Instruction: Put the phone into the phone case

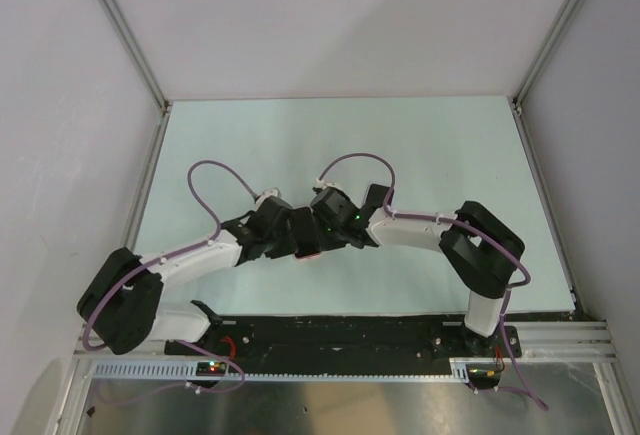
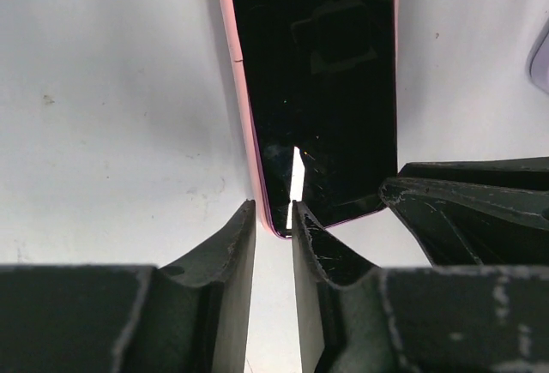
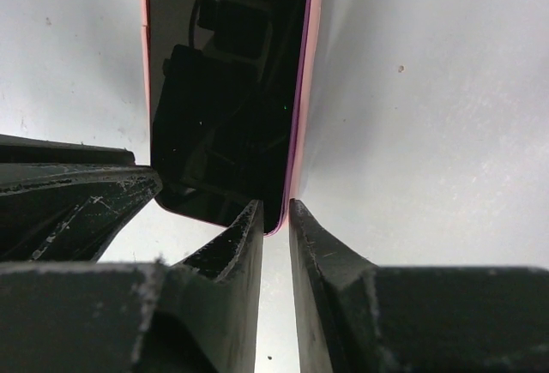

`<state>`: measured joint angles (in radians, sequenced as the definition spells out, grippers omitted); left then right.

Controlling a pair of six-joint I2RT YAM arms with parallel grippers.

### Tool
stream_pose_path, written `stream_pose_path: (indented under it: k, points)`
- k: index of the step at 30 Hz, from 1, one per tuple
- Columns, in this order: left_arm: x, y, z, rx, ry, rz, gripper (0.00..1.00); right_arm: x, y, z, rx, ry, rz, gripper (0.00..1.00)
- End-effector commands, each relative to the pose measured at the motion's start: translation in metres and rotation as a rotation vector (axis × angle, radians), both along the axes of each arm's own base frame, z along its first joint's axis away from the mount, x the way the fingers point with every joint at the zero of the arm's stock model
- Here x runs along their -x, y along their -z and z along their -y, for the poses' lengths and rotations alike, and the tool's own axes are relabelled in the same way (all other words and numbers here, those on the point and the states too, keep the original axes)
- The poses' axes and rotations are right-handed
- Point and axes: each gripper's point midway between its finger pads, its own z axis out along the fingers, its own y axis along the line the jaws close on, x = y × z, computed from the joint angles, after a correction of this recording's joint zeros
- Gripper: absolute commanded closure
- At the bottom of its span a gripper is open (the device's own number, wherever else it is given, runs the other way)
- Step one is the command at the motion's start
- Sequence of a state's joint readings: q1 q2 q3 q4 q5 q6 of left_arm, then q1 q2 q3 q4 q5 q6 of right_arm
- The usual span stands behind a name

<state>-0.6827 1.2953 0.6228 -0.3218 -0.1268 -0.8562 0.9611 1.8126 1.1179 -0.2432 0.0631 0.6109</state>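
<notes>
The black phone (image 2: pixel 326 90) lies face up inside the salmon-pink phone case (image 2: pixel 244 107) on the table. In the top view both sit between the two wrists, the phone (image 1: pixel 303 230) above a sliver of pink case (image 1: pixel 308 255). My left gripper (image 2: pixel 273 206) is closed to a narrow gap over one near corner of the case rim, with one fingertip over the phone's face. My right gripper (image 3: pixel 274 204) is closed the same way over the opposite corner, where the phone (image 3: pixel 223 90) and pink rim (image 3: pixel 307 73) show. In the top view the left gripper (image 1: pixel 290 240) and right gripper (image 1: pixel 325 235) nearly meet.
The pale table (image 1: pixel 330 145) is walled at the back and on both sides. Purple cables (image 1: pixel 215 180) arch over both arms. The right gripper's fingers (image 2: pixel 467 210) show in the left wrist view, and the left gripper's fingers (image 3: pixel 69 193) in the right wrist view.
</notes>
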Motion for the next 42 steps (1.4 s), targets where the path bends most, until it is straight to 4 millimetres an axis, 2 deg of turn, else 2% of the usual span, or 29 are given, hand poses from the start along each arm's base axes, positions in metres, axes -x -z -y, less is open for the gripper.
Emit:
stream_pose_path:
  k: [1,11,19,29,38,42]
  points:
    - [-0.007,-0.004,0.011,0.023,0.019,0.022,0.73,-0.003,0.003,-0.004,0.020,0.014,0.007,0.79]
    - [-0.005,0.005,0.015,0.031,0.031,-0.002,0.85,0.007,0.019,0.000,0.075,0.003,-0.011,0.85]
    - [0.005,0.024,0.009,0.000,0.018,-0.048,0.98,0.019,0.035,-0.001,0.111,-0.015,-0.035,0.86]
    - [0.017,0.055,0.000,-0.036,0.001,-0.111,1.00,0.037,0.067,0.003,0.161,-0.022,-0.080,0.88]
    - [0.020,0.064,0.000,-0.040,0.002,-0.130,1.00,0.054,0.095,0.021,0.209,-0.012,-0.120,0.89]
    - [0.018,0.062,0.002,-0.034,0.006,-0.123,1.00,0.056,0.100,0.023,0.232,-0.016,-0.112,0.88]
